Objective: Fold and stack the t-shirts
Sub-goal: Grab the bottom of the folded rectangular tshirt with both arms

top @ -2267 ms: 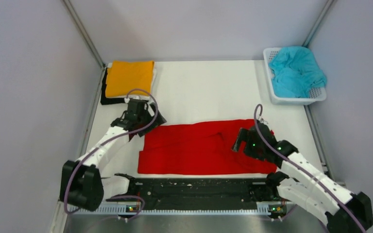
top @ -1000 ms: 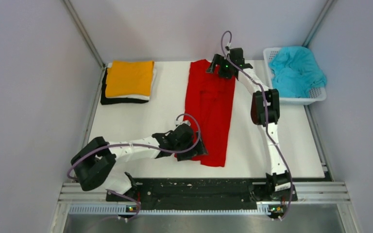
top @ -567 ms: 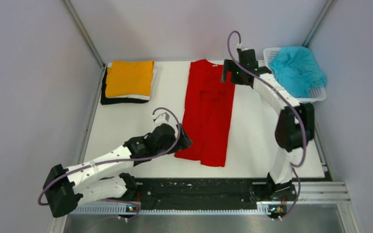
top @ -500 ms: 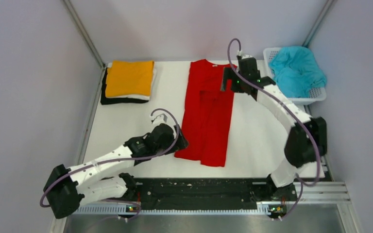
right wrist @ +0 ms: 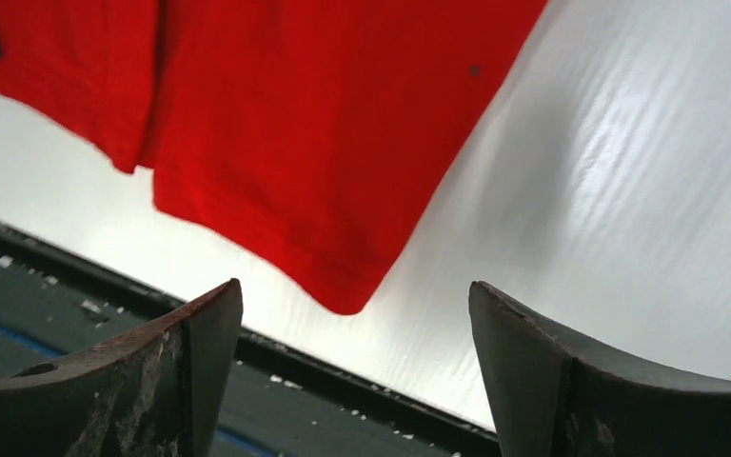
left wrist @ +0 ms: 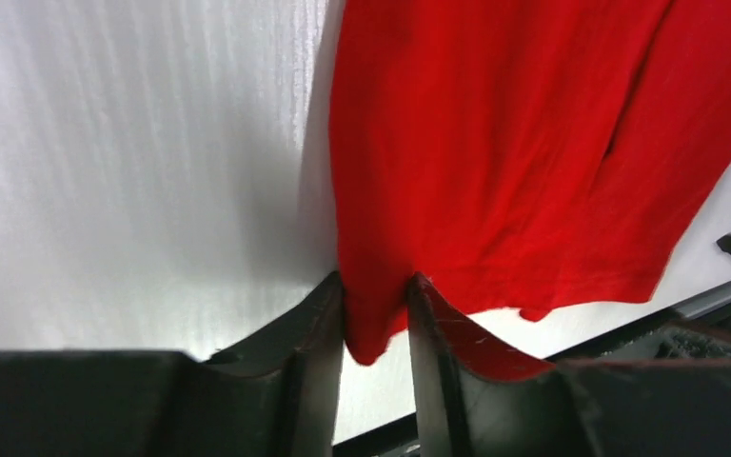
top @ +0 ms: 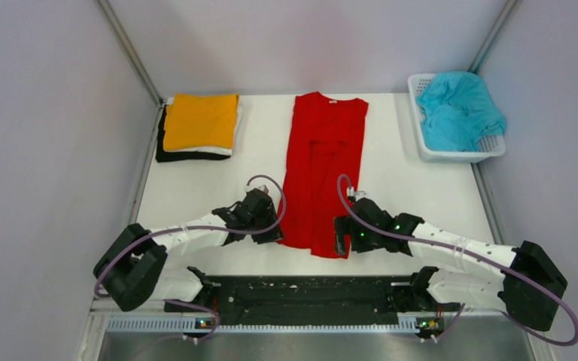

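Red t-shirt (top: 323, 173) folded lengthwise, centre; orange t-shirt (top: 199, 120) folded, left; teal t-shirt (top: 459, 109) crumpled, right.

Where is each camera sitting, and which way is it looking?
Top camera: above and behind the arms, looking down at the table; both arms show, plus the red t-shirt, the folded stack and the basket.
Left wrist camera: on the left arm, looking down past the left gripper at the shirt's near left corner.
Right wrist camera: on the right arm, looking down past the open right gripper at the shirt's near right corner.
Shared: both wrist views show the shirt's bottom hem, the white table and the dark rail.
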You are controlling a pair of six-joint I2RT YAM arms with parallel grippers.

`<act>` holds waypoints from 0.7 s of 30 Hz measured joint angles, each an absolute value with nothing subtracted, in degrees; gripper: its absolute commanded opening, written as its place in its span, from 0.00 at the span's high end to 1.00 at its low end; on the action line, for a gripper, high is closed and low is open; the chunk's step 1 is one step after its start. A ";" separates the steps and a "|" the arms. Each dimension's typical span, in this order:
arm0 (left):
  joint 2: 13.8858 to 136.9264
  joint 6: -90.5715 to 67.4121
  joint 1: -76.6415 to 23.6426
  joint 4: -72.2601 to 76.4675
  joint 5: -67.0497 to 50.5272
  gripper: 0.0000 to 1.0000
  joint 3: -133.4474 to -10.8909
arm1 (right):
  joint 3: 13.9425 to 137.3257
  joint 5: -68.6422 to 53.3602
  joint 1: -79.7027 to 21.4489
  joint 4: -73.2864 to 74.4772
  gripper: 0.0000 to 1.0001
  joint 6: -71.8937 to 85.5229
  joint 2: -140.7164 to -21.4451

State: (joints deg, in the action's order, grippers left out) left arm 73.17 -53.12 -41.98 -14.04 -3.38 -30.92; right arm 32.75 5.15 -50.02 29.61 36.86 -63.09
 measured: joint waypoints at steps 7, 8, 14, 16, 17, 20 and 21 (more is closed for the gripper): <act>76.38 -53.95 -41.93 -10.94 -6.61 1.00 -30.89 | 26.09 2.26 -52.03 24.10 0.37 42.52 -60.42; 76.12 -54.06 -41.93 -10.94 -6.59 1.00 -30.68 | 25.76 2.00 -52.07 23.11 0.40 43.18 -60.27; 72.38 -55.35 -41.95 -11.18 -6.44 1.00 -27.75 | 24.03 1.19 -52.71 17.67 1.00 45.60 -61.95; 71.66 -55.79 -42.33 -11.25 -6.26 1.00 -27.27 | 23.99 1.08 -52.88 17.06 1.00 46.52 -63.18; 71.35 -56.05 -42.65 -11.35 -6.13 1.00 -27.07 | 23.97 0.93 -52.99 16.99 1.00 46.74 -63.48; 69.69 -57.23 -44.21 -12.47 -5.23 1.00 -26.26 | 23.88 1.02 -55.22 17.15 1.00 48.18 -63.37; 68.38 -57.91 -45.19 -13.43 -4.67 1.00 -25.69 | 23.62 0.97 -56.51 17.15 1.00 48.75 -63.02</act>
